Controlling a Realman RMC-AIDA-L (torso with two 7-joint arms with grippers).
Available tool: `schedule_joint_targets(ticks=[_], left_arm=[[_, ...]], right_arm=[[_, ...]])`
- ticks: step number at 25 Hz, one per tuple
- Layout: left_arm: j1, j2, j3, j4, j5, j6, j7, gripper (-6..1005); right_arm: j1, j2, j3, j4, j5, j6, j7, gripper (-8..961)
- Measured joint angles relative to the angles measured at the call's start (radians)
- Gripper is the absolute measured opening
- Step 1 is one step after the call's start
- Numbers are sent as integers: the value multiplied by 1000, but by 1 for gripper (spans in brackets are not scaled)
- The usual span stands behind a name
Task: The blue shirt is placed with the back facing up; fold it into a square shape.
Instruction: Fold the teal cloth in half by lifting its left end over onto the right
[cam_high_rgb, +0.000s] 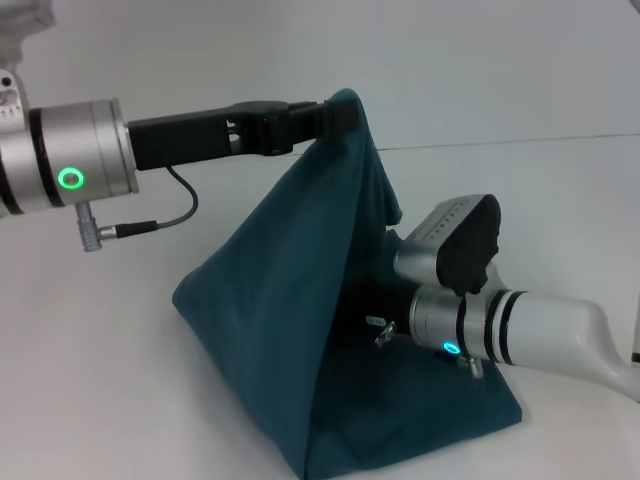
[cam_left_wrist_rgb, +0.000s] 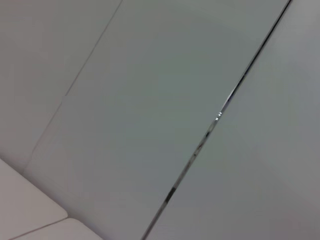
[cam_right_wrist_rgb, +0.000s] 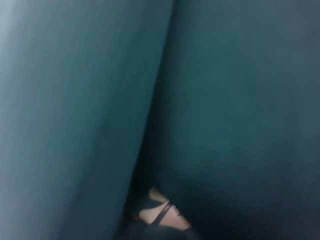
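Note:
The blue shirt is pulled up into a tall tent shape, its lower part still lying on the white table. At the peak, my left gripper is shut on the cloth and holds it high. My right arm's wrist reaches in from the right, low on the shirt, and its gripper end is buried in the dark fold of fabric. Teal cloth fills the right wrist view, with one deep crease down the middle. The left wrist view shows none of the shirt.
The white table spreads around the shirt on all sides. A grey cable hangs under my left arm. Only pale wall panels and a thin seam show in the left wrist view.

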Motion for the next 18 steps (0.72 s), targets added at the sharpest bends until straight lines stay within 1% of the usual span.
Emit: schedule_joint_targets(ticks=[3, 7, 10, 13, 15, 18], left_arm=[[5, -8, 2, 1, 0, 4, 0, 28], [6, -18, 14, -3, -1, 2, 0, 28], [6, -28, 24, -3, -1, -2, 1, 28], [6, -40, 39, -4, -1, -4, 3, 27], [6, -41, 47, -8, -3, -4, 4, 27], [6, -44, 83, -38, -20, -7, 14, 27]], right_arm=[[-4, -1, 8, -10, 0, -9, 5, 51], [-18, -2, 23, -60, 1, -47, 36, 55], [-26, -3, 45, -94, 1, -87, 52, 58], [-19, -4, 48, -123, 1, -100, 86, 60], [-14, -4, 49, -133, 2, -102, 91, 62], [-10, -4, 50, -144, 17, -103, 91, 65]])
